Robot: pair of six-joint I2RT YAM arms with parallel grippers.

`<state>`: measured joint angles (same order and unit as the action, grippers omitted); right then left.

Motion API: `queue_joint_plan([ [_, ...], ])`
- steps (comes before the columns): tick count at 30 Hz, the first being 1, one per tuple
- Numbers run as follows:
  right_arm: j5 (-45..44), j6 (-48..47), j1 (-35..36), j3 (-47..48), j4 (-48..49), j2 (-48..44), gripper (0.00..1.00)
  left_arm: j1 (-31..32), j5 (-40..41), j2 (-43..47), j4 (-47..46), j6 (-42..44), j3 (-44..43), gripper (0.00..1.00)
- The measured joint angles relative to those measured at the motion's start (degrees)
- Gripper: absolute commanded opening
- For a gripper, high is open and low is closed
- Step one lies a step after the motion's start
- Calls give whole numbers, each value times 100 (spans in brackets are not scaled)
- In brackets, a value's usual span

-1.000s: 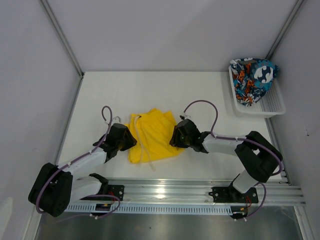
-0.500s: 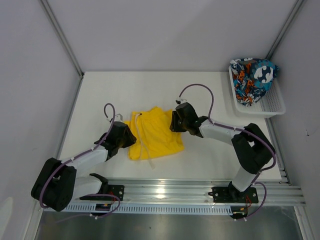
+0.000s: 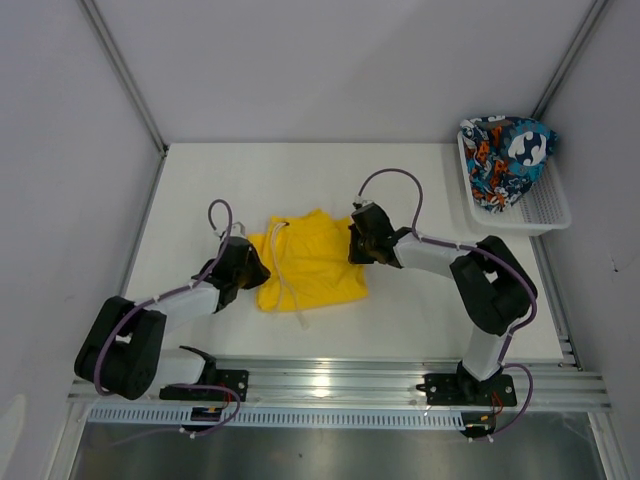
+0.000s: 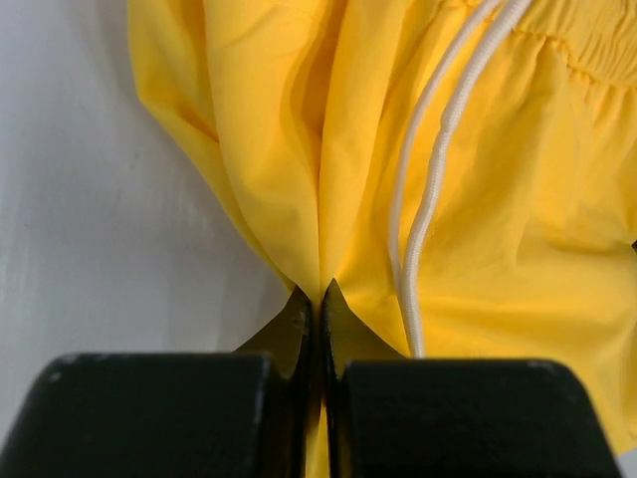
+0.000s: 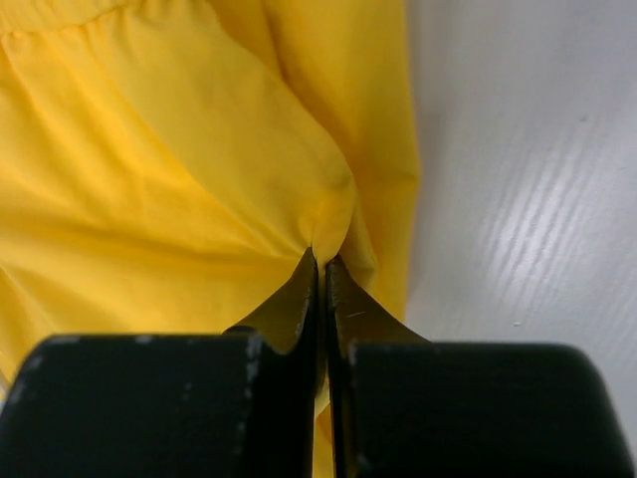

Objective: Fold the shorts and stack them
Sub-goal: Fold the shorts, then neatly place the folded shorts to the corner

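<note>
Clamped left hand [image 4: 318, 295] and right hand [image 5: 320, 261] on opposite edges of plain bright yellow cloth shorts [image 3: 312, 268], at centre of the desk [image 3: 420, 190]. Likely began first fold; next both hands let go.

Shorts [image 3: 315, 265] plain yellow w/ white drawstring [image 4: 441, 149]; 2nd pair [image 3: 500, 160] teal/orange/black/white print; basket [image 3: 548, 210] white.

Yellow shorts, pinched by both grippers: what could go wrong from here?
1. The left gripper and right gripper each hold only a thin pinch of the yellow shorts at their tips; it may slip when pulled.
2. The loose white drawstring runs beside the left gripper and could snag or dangle into the fold.
</note>
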<state>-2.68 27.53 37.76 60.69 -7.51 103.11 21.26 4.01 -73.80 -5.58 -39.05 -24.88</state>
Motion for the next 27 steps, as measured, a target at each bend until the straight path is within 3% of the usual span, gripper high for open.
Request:
queue_joint_plan([
  [7,42,31,-262,15,9,0,1,-398,-319,-131,-162,-42,0,0],
  [8,63,37,-267,15,9,0,17,-400,-321,-131,-162,-42,0,0],
  [10,83,55,-275,15,7,0,34,-404,-321,-131,-160,-39,0,2],
  [11,111,52,-295,13,9,0,48,-409,-315,-131,-144,-37,-7,2],
  [17,339,81,-365,7,-31,-103,73,-463,-203,-149,273,9,-302,4],
  [22,455,83,-367,7,-129,-535,74,-542,-120,-675,662,55,-1032,0],
  [27,498,83,-396,7,-127,-881,74,-848,-219,-1740,964,127,-2109,0],
])
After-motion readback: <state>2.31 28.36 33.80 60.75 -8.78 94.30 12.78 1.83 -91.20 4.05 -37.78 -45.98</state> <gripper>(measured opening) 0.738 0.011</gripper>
